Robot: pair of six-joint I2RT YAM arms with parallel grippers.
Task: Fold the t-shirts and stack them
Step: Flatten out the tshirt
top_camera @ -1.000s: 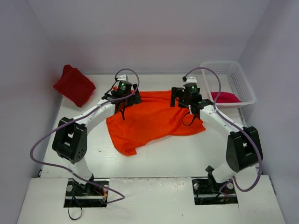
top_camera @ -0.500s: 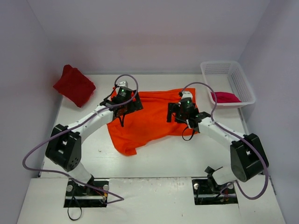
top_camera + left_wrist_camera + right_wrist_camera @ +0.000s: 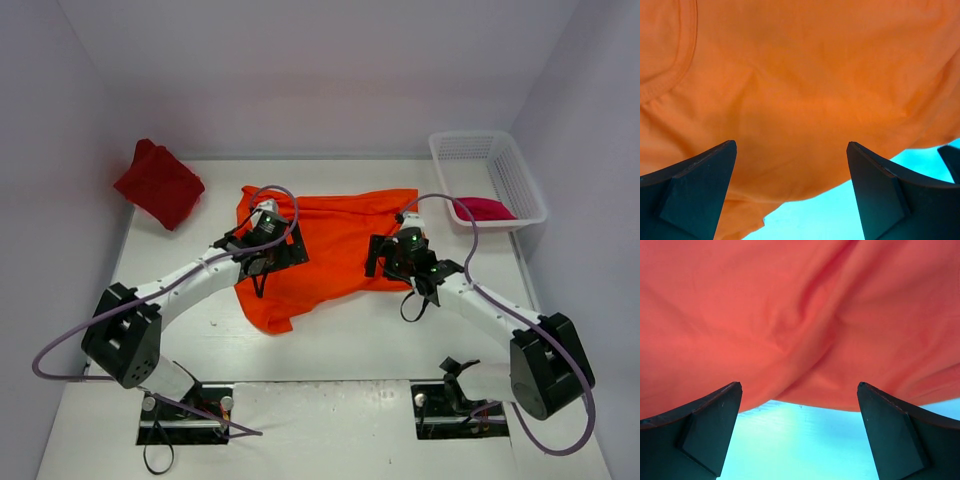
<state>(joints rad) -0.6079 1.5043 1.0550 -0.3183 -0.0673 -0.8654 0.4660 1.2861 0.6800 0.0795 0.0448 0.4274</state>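
Orange t-shirt [image 3: 335, 245], bright and rumpled, lies spread across the middle of the white table [image 3: 350, 330], with an uneven near edge. Three shirts show in all. The other two are a dark red t-shirt [image 3: 158, 185] folded at the far left corner and a crimson-pink t-shirt [image 3: 483, 208] inside the single white mesh basket [image 3: 520, 180] at far right. That one seems crumpled, though little of it shows. Two grippers hover over the orange cloth, the left gripper [image 3: 790, 150] and the right gripper [image 3: 800, 390], both spread wide and gripping nothing.
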